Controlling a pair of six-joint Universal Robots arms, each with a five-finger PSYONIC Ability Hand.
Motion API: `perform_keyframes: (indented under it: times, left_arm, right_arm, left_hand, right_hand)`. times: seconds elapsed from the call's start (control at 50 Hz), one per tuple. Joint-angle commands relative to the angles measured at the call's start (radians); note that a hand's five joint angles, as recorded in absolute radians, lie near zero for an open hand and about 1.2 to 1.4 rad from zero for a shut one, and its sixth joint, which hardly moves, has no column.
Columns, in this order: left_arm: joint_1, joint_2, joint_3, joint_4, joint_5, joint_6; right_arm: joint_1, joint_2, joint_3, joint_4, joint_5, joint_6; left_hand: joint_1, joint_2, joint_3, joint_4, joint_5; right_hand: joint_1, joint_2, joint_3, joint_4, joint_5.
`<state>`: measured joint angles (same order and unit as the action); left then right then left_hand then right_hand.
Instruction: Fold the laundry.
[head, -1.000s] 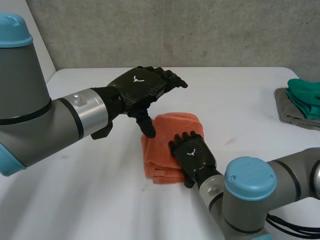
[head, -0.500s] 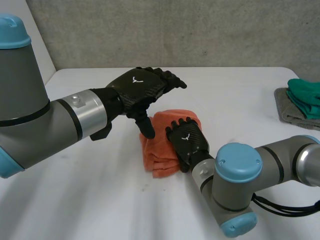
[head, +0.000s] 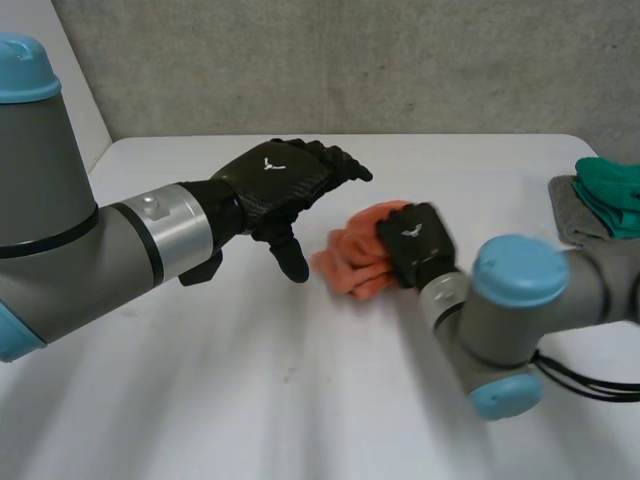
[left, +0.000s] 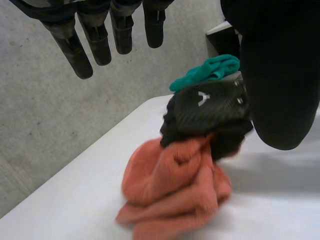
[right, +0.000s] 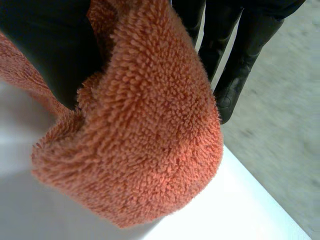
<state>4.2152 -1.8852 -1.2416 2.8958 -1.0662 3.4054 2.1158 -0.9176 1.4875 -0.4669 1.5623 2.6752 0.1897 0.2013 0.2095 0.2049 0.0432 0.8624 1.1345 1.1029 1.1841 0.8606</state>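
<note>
The orange towel (head: 350, 265) now lies further right, bunched, grasped by the right hand (head: 415, 243); the left hand (head: 285, 185) hovers released beside it. The fold looks disturbed.

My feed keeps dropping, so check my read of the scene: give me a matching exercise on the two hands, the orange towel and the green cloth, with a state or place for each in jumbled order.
Things:
1. left hand
2. right hand
3. orange towel
4. green cloth

States or places:
A. lies on a grey cloth, apart from both hands
B. bunched into a lump
C. fingers relaxed, holding nothing
D. clamped on terry fabric

Pairs: 1-C, 2-D, 3-B, 4-A.
</note>
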Motion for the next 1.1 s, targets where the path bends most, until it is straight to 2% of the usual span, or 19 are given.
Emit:
perform_keyframes:
  times: [0.02,0.06,0.12,0.14,0.22,0.3,0.42,0.52,0.66,0.8,0.9,1.1]
  left_arm:
    - [0.002,0.020,-0.002,0.000,0.000,0.000]
    - [0.002,0.023,-0.002,0.000,-0.001,0.002]
    - [0.003,0.029,-0.009,0.000,0.000,0.000]
    - [0.003,0.031,-0.012,0.000,0.000,0.002]
    - [0.012,0.034,-0.021,0.000,0.000,0.002]
    - [0.014,0.032,-0.025,0.000,0.000,0.000]
    - [0.012,0.034,-0.029,0.000,-0.001,0.000]
    - [0.012,0.049,-0.030,-0.001,-0.012,0.002]
    - [0.012,0.055,-0.032,0.000,-0.018,0.000]
    - [0.006,0.054,-0.055,0.002,-0.017,0.000]
    - [0.005,0.046,-0.076,0.023,-0.018,0.000]
    - [0.003,0.041,-0.085,0.036,-0.021,0.000]
  right_arm:
    - [-0.221,-0.050,-0.004,0.120,-0.059,-0.060]
    - [-0.269,-0.056,-0.010,0.140,-0.085,-0.093]
    - [-0.375,-0.066,-0.027,0.175,-0.166,-0.176]
    - [-0.411,-0.066,-0.039,0.185,-0.220,-0.219]
    - [-0.459,-0.052,-0.111,0.192,-0.333,-0.290]
    - [-0.473,-0.026,-0.246,0.182,-0.393,-0.253]
    - [-0.517,0.023,-0.534,0.163,-0.387,-0.143]
    - [-0.575,0.097,-0.813,0.087,-0.332,-0.032]
    - [-0.655,0.236,-1.001,0.080,-0.341,-0.017]
    - [-0.743,0.324,-0.945,0.129,-0.416,-0.023]
    - [-0.819,0.368,-0.782,0.123,-0.485,-0.061]
    - [-0.912,0.364,-0.633,0.126,-0.559,-0.175]
  left_hand:
    - [0.003,-0.008,-0.017,-0.012,-0.025]
    - [0.003,-0.008,-0.017,-0.012,-0.025]
    - [0.003,-0.008,-0.017,-0.012,-0.025]
    - [0.003,-0.008,-0.017,-0.012,-0.025]
    - [0.003,-0.008,-0.017,-0.012,-0.025]
    - [0.003,-0.008,-0.017,-0.012,-0.025]
    - [0.006,-0.005,-0.014,-0.009,-0.022]
    - [0.006,-0.005,-0.014,-0.009,-0.022]
    - [0.006,-0.005,-0.014,-0.009,-0.022]
    - [0.003,-0.008,-0.017,-0.012,-0.025]
    - [0.003,-0.008,-0.017,-0.012,-0.025]
    - [0.003,-0.008,-0.017,-0.012,-0.025]
  right_hand:
    - [0.534,0.262,0.293,0.212,0.361]
    - [0.534,0.262,0.293,0.212,0.361]
    - [0.534,0.262,0.293,0.212,0.361]
    - [0.534,0.262,0.293,0.212,0.361]
    - [0.534,0.262,0.293,0.212,0.361]
    - [0.534,0.262,0.293,0.212,0.361]
    - [0.534,0.262,0.293,0.212,0.361]
    - [0.534,0.262,0.293,0.212,0.361]
    - [0.534,0.262,0.293,0.212,0.361]
    - [0.534,0.262,0.293,0.212,0.361]
    - [0.534,0.262,0.293,0.212,0.361]
    - [0.534,0.262,0.293,0.212,0.361]
